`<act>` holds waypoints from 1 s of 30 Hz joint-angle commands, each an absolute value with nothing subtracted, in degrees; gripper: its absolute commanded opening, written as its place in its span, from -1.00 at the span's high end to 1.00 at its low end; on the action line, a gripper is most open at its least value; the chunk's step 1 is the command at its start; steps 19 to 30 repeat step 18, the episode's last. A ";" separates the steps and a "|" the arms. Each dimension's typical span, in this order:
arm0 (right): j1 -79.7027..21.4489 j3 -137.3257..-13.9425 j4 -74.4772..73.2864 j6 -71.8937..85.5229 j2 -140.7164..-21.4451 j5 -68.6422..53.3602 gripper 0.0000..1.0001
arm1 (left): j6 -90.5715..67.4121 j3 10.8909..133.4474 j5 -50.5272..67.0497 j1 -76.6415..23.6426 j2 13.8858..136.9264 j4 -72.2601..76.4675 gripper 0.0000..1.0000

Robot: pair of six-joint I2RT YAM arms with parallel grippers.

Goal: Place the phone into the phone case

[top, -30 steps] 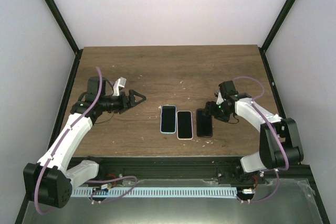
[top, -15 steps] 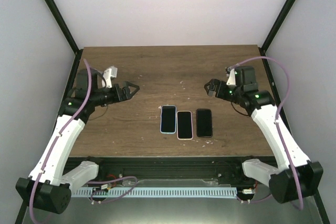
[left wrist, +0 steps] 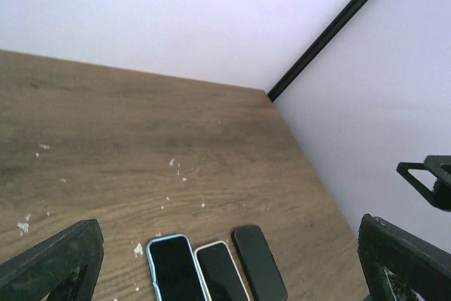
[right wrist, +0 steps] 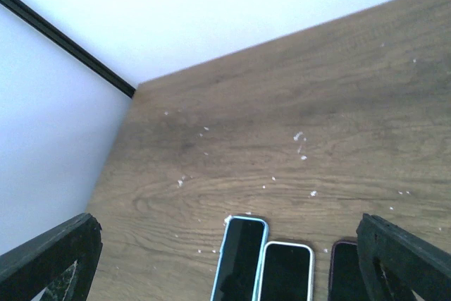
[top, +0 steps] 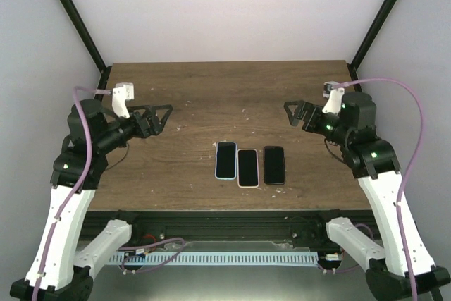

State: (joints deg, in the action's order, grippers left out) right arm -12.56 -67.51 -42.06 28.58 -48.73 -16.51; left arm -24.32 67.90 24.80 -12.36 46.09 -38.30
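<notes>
Three phone-shaped items lie side by side on the table (top: pixel 211 96): one with a light blue case rim (top: pixel 225 159), one with a white rim (top: pixel 247 168), and a dark one (top: pixel 274 165). I cannot tell which one is bare or which is an empty case. My left gripper (top: pixel 161 119) hangs open above the table, left of the row and apart from it. On the opposite side my right gripper (top: pixel 291 114) is also open, raised to the right of the row. Nothing is held. Both wrist views look down on the blue-rimmed one (left wrist: pixel 173 269) (right wrist: pixel 239 255) between wide-spread fingers (left wrist: pixel 63 259) (right wrist: pixel 405 259).
Small white flecks (top: pixel 243 112) dot the wood behind the row. White walls with black frame posts (top: pixel 74 22) close in the table on three sides. The right gripper's finger (left wrist: pixel 430 177) shows at the left wrist view's right edge.
Both arms have lifted and drawn back outward from the row. The right gripper left the dark item's side and spread its jaws wider. The three items have not moved.
</notes>
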 commanded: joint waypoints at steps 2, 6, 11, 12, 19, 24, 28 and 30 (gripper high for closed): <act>-12.25 -67.48 -40.55 30.14 -43.59 -16.27 -1.00 | -23.51 65.64 23.30 -12.45 42.65 -34.85 -1.00; -12.23 -66.24 -39.73 30.68 -41.73 -16.49 -1.00 | -24.35 63.54 22.89 -12.45 40.96 -34.63 -1.00; -12.24 -65.10 -39.80 31.18 -41.40 -17.66 -1.00 | -24.74 62.13 23.09 -12.39 39.94 -34.61 -1.00; -12.25 -64.78 -39.86 31.24 -41.46 -17.86 -1.00 | -24.89 61.93 22.99 -12.46 39.84 -34.63 -1.00; -12.23 -63.17 -39.73 31.88 -41.51 -19.26 -1.00 | -25.76 61.49 22.69 -12.46 40.08 -35.50 -1.00; -12.23 -63.17 -39.73 31.88 -41.51 -19.26 -1.00 | -25.76 61.49 22.69 -12.46 40.08 -35.50 -1.00; -12.23 -63.17 -39.73 31.88 -41.51 -19.26 -1.00 | -25.76 61.49 22.69 -12.46 40.08 -35.50 -1.00; -12.23 -63.17 -39.73 31.88 -41.51 -19.26 -1.00 | -25.76 61.49 22.69 -12.46 40.08 -35.50 -1.00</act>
